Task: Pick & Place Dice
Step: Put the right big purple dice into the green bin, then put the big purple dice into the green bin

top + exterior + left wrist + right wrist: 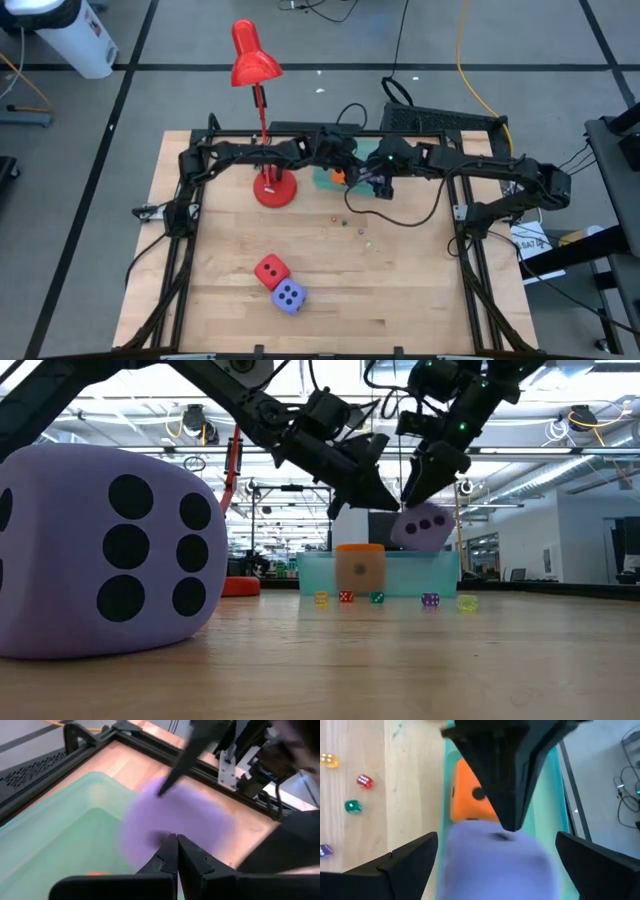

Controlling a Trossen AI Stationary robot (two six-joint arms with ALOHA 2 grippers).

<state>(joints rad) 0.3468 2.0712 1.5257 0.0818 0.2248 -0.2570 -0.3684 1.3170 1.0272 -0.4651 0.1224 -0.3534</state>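
Note:
A lavender die (pixel 425 527) hangs blurred in the air just above a translucent teal tray (pixel 320 565) at the table's far middle. An orange die (pixel 360 568) lies inside the tray. My right gripper (pixel 497 845) comes slanting down from the right. It is open, with one finger on each side of the lavender die (pixel 495 865). My left gripper (pixel 177 842) is shut and reaches in from the left at the die. A red die (pixel 270 270) and a second purple die (pixel 288 296) rest against each other on the table near its front. My left gripper's shut fingertips (pixel 390 505) meet the lavender die at its upper edge (pixel 500 836), on the side facing the table's left. They come slanting down from the left. The die is clear of the tray and the table. My right gripper's fingers (pixel 415 855) flank the die; I cannot tell whether either touches it.
A red desk lamp stands with its base (pixel 273 188) left of the tray. Several tiny coloured dice (pixel 345 597) lie on the wood in front of the tray. Cables cross the table's far right. The big purple die (pixel 100 550) fills the low view's left.

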